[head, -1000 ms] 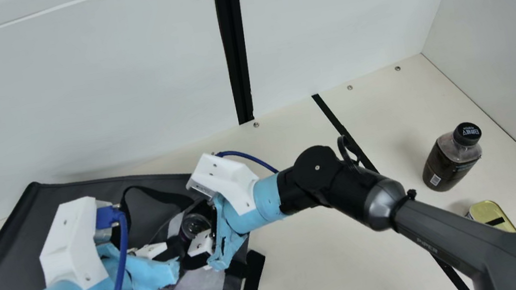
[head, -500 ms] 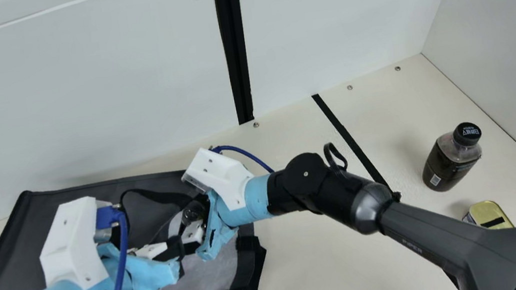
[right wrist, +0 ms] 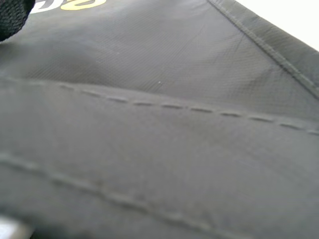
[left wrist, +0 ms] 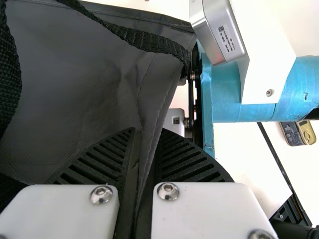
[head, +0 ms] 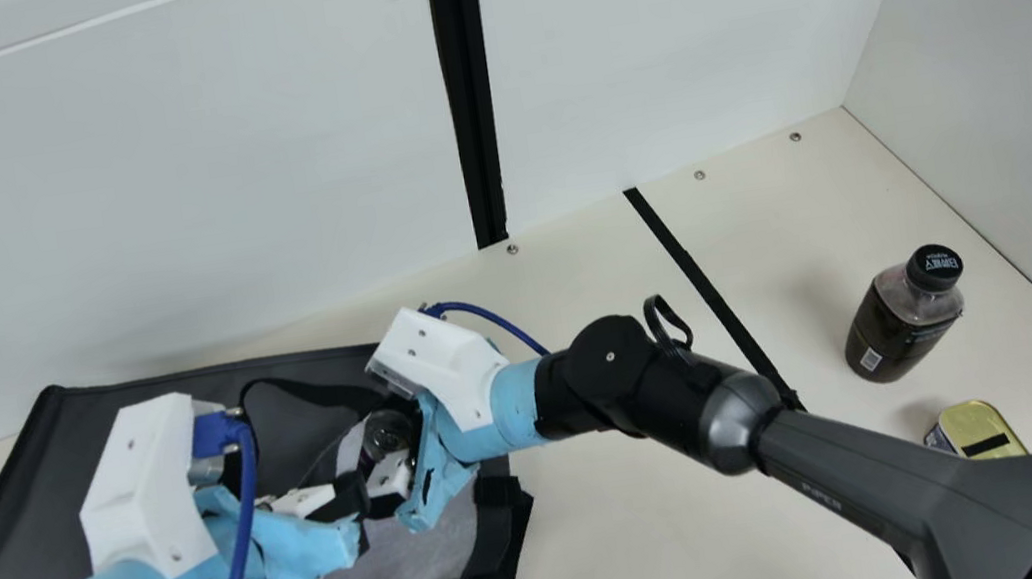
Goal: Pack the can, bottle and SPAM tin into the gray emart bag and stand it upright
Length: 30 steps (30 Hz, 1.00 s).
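Surface: cream table [head: 631,536], white walls [head: 207,171] behind and right
Gray emart bag [head: 25,530]: table's left
Left gripper [head: 351,499]: grasping bag's edge
Right gripper [head: 389,497]: at bag; grip, cannot tell
Bottle [head: 895,327]: upright, right, near SPAM tin [head: 978,429]
Open room: between bag and bottle

Main view: white characters are borne by the bottle cap [head: 934,263], a square code by the bottle [head: 896,332], faint lettering by the right arm [head: 822,495] | left wrist view: code and print are carried on the silver camera [left wrist: 219,31], small print on the SPAM tin [left wrist: 292,133] | right wrist view: white and yellow characters are printed on the gray bag [right wrist: 149,55]
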Tool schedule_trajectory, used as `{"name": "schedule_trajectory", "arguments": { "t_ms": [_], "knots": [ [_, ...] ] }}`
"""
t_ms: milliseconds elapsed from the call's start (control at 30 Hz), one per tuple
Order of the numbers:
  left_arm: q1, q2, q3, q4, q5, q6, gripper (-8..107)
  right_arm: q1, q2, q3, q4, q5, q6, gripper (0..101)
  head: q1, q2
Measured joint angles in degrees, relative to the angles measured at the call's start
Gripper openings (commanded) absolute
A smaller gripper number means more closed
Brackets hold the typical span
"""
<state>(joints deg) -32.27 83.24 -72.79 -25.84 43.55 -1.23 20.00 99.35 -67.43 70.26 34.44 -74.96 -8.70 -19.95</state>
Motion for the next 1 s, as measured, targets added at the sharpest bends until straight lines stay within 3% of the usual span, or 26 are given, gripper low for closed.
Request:
{"name": "schedule_trajectory", "arguments": {
  "t_ms": [633,1000],
  "knots": [
    [0.00,0.00,0.00,0.00,0.00,0.00,-8,-1.89,-0.12,0.00,-2.06,3.24,0.47,94,0.00,0.00],
    [0.00,0.00,0.00,0.00,0.00,0.00,-8,-5.03,-2.02,0.00,-4.08,6.23,0.24,95,0.09,0.00]
  ]
}}
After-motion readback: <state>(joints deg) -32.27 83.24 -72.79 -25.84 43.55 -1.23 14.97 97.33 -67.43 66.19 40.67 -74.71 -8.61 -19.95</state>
